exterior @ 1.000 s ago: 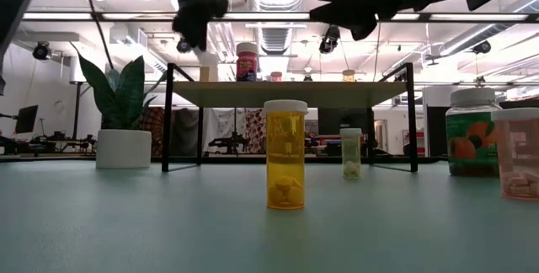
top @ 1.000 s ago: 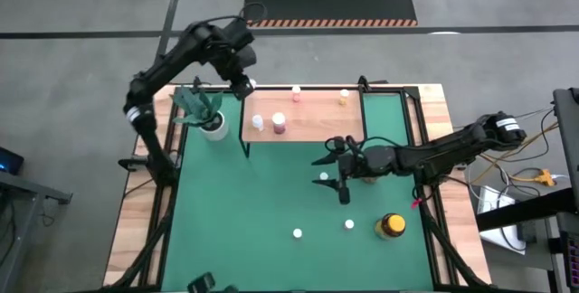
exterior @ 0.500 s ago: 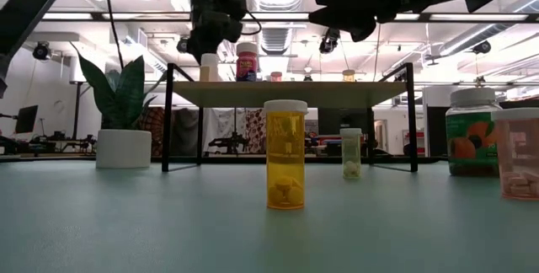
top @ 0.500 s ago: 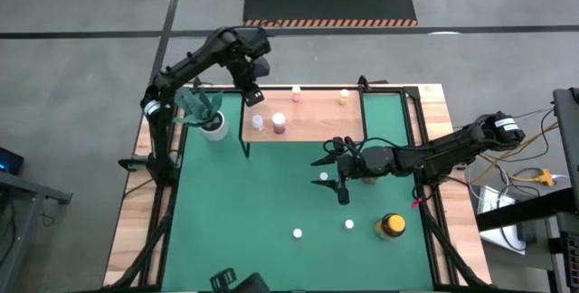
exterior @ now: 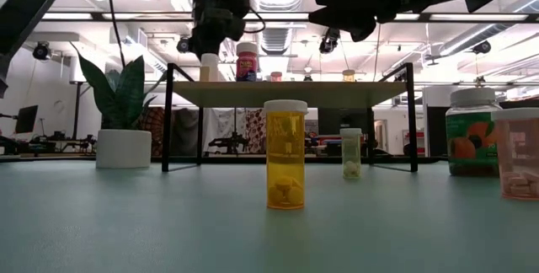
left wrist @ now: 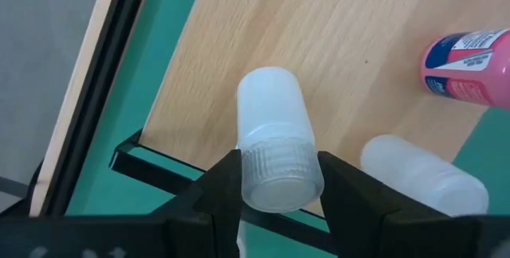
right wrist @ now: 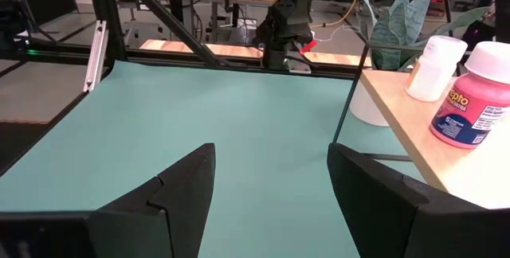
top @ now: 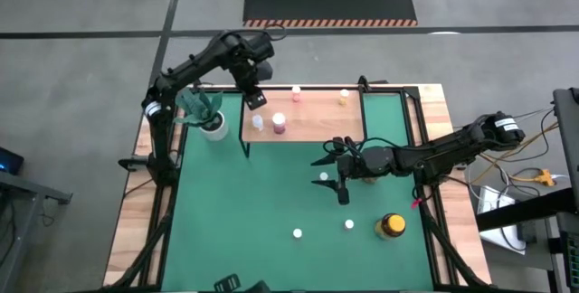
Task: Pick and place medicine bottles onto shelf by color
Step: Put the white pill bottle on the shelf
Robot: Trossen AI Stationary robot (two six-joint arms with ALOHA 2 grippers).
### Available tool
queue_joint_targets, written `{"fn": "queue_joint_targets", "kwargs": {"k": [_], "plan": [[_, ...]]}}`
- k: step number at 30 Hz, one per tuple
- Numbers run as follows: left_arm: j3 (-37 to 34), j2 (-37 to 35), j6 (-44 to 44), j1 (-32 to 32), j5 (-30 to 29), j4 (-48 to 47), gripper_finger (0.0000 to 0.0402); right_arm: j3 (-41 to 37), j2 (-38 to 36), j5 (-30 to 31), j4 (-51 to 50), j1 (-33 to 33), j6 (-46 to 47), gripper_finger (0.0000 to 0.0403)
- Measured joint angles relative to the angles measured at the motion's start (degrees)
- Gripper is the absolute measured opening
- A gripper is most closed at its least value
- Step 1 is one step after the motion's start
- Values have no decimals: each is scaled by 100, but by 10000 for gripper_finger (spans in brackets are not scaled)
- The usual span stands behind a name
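Bottles on shelf (top: 312, 128): four (left hand (left wrist: 275, 180) pinches a fifth (left wrist: 275, 150)); right hand (right wrist: 271, 180) spread

My left hand (left wrist: 275, 180) is matt black plastic; the bottle (left wrist: 275, 158) it clamps is frosted translucent plastic, cap ribbed; the shelf (left wrist: 351, 59) is smooth, pale, grained wood.

Two dark, near-black jointed arms are being shown. A white band is being worn near the base of the left arm (top: 154, 109), and another near the base of the right arm (top: 507, 128). Thin dark cables are being looped along the left arm's upper links. Each arm is being ended in two matte black fingers, seen broad and angular on the right gripper (right wrist: 267, 190).
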Motion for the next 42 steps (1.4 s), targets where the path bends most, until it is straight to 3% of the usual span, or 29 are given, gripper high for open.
{"fn": "queue_joint_targets", "kwargs": {"k": [10,21,30,42], "plan": [[-45,0,-43,-18,-132,2,129,0,0,-2,0,0,0,233],[-107,0,-18,-29,-125,37,178,0,0,-2,0,0,2,233],[-101,-2,22,-30,-123,65,184,0,0,-2,0,0,10,233],[-448,-4,1107,-49,-128,452,185,0,0,-4,-133,0,121,233]]}}
